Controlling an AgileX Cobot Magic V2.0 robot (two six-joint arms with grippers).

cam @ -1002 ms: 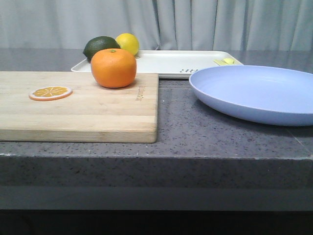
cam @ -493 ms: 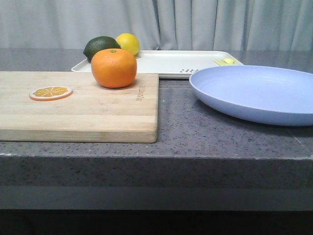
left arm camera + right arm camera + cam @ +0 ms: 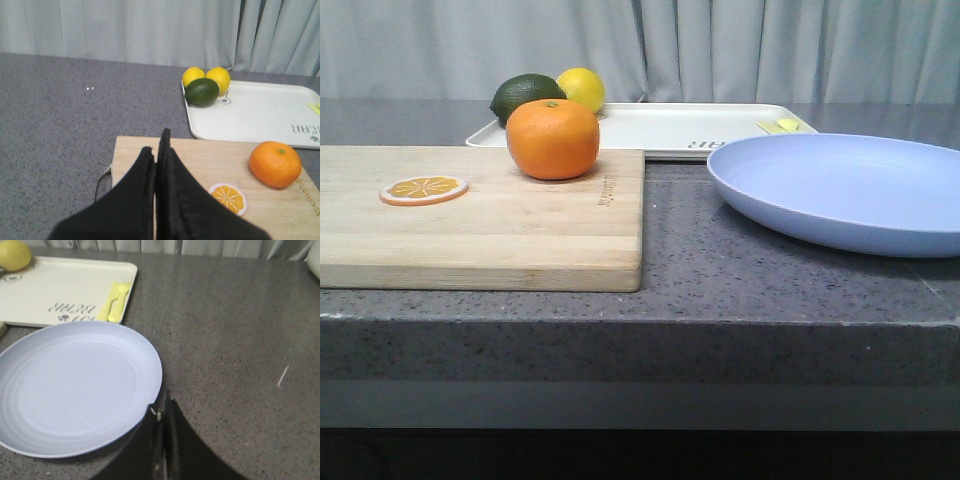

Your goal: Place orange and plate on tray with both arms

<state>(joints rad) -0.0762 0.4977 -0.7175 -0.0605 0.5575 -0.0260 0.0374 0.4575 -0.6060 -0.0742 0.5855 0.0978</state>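
Front view: nothing has shifted over the last second; the orange (image 3: 552, 138) sits on the cutting board (image 3: 480, 215) just before the tray (image 3: 650, 128), the plate (image 3: 840, 190) beside them, so nothing has started.

Left wrist view: the left gripper (image 3: 159, 150) hangs above the cutting board, fingers pressed together, empty.

Right wrist view: the right gripper (image 3: 163, 412) sits at the plate's right rim, away from the tray, fingers narrow, gripping nothing.

Table: dark grey speckled stone top (image 3: 680, 260).
On the left: wooden cutting board (image 3: 500, 225).
On the right: pale blue plate (image 3: 840, 190).
At the back: white tray (image 3: 670, 128), just behind the board.
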